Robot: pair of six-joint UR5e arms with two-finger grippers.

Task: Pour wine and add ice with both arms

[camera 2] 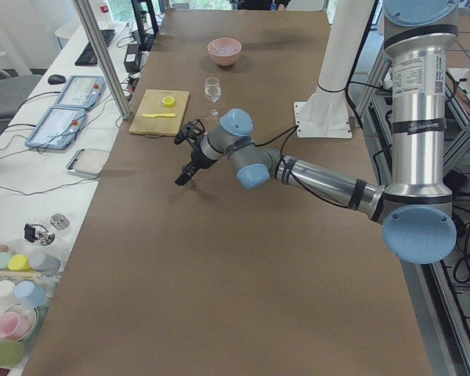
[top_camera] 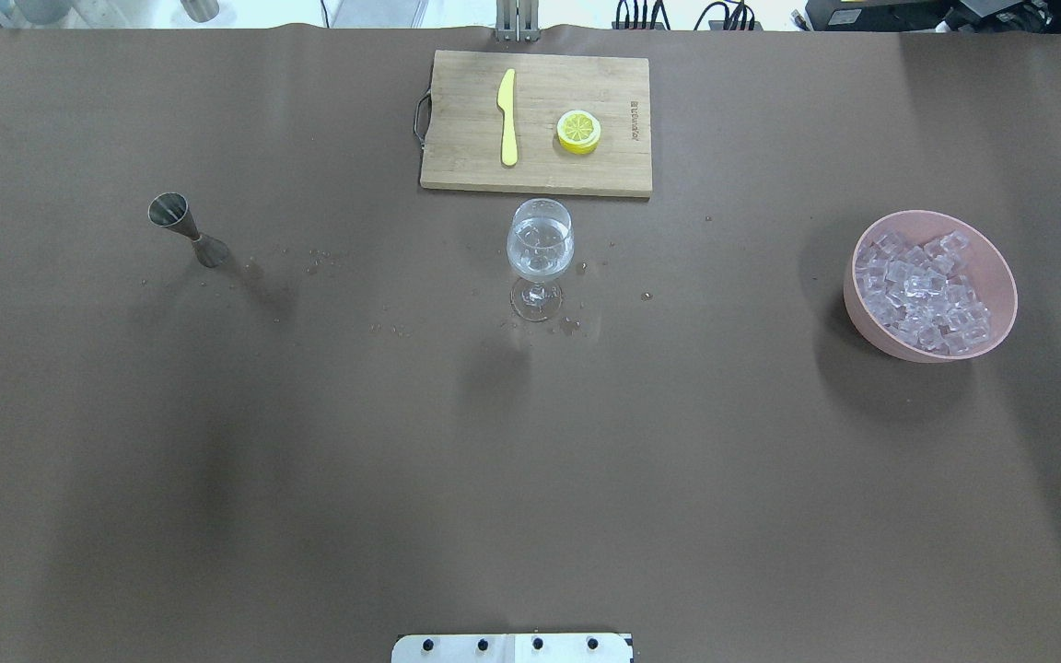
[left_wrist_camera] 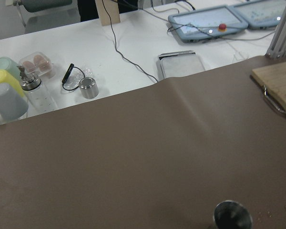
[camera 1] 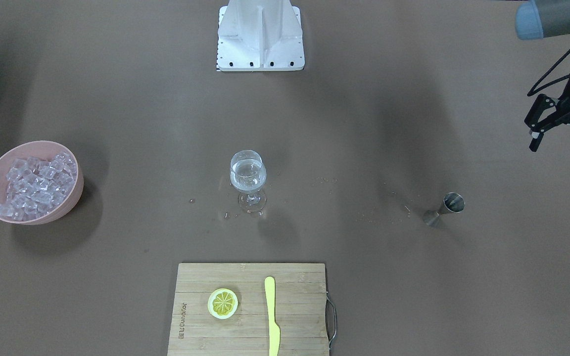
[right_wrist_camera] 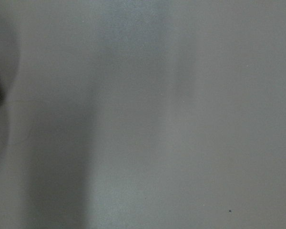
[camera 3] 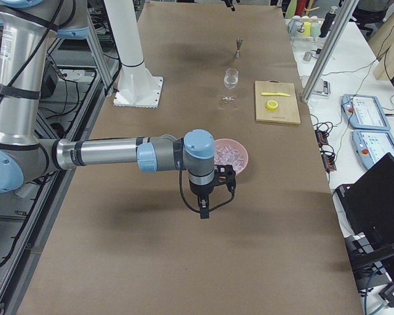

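Out at the table's left end, the left arm's black two-finger gripper [camera 1: 562,152] hangs fingers spread, empty, near the upright steel jigger [camera 1: 444,210]. The right arm's gripper [camera 3: 207,205] hovers beside the pink bowl [camera 1: 70,202] of clear ice cubes [camera 1: 35,185]; its fingers are spread. The clear wine [camera 1: 248,179] sits mid-table in the stemmed glass [camera 1: 251,201], stem vertical, mouth up.

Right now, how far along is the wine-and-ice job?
Done: the glass holds clear wine, and the metal measure stands set down on the table. In hand: nothing that I can see. The left tool hangs open off to the side, and the right tool hangs near the pink bowl, also open. Left: the ice sits heaped in the bowl. I see no cubes in the glass.
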